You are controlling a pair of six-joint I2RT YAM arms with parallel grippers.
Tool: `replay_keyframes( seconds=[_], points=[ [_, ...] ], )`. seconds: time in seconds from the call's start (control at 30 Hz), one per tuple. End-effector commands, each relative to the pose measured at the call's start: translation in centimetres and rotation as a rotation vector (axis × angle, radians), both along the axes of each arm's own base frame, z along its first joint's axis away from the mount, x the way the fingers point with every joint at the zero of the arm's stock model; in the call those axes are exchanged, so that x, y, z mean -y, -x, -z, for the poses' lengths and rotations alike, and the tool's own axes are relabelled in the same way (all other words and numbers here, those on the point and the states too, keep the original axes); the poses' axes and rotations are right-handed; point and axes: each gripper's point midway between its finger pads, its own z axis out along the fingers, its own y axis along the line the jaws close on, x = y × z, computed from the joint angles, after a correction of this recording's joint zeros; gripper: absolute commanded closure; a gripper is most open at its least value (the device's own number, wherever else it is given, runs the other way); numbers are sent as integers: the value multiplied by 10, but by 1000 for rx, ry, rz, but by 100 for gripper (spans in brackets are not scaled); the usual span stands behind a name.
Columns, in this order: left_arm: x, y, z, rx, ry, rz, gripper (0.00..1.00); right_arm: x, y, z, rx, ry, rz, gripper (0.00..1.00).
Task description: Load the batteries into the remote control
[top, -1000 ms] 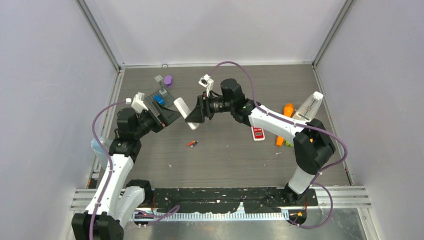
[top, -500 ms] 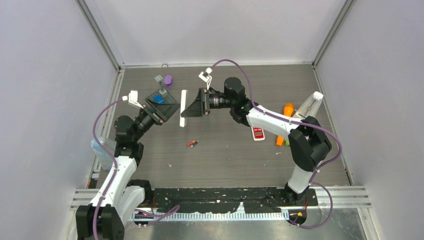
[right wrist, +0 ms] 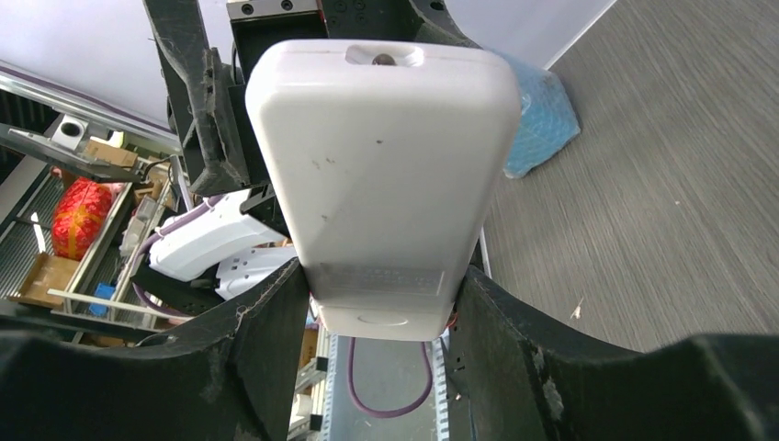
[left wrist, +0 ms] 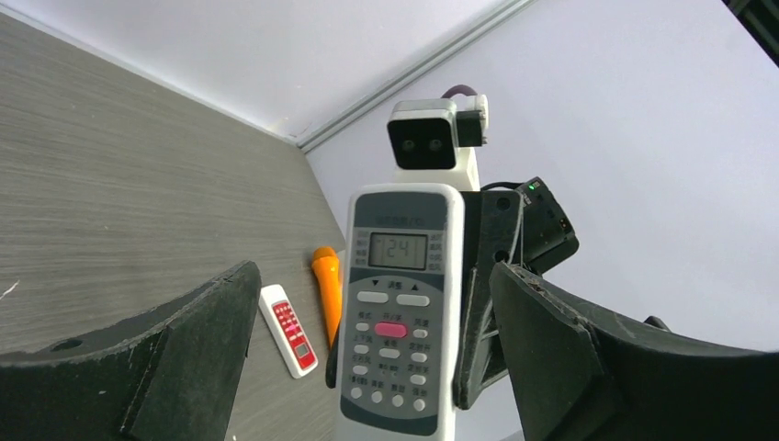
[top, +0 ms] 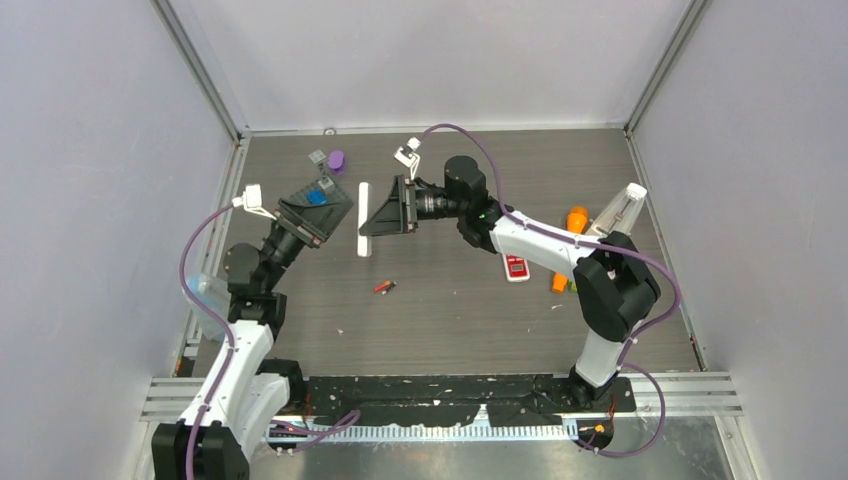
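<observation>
Batteries (top: 384,287) lie on the table (top: 450,320) nearest the arm bases, well apart from both grippers. Beyond them the right gripper (top: 378,212) is clamped on the white remote control (top: 365,218), holding it on edge with its buttons facing the left gripper (top: 322,212). That one gapes wide, holding nothing, near the remote.
</observation>
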Motion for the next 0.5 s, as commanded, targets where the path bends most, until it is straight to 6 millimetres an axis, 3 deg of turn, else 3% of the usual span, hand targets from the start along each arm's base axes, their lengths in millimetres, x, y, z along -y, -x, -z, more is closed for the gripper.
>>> replay_keyframes(
  seconds=[0.0, 0.17, 0.47],
  points=[
    [12, 6, -19, 81, -37, 86, 2, -2, 7, -19, 40, -12, -61, 75],
    [34, 9, -12, 26, -77, 288, 3, 0, 19, -23, 43, -19, -146, 75],
    [41, 12, -21, 25, 31, 399, 11, 0, 32, -32, 16, -64, -219, 75]
  ],
)
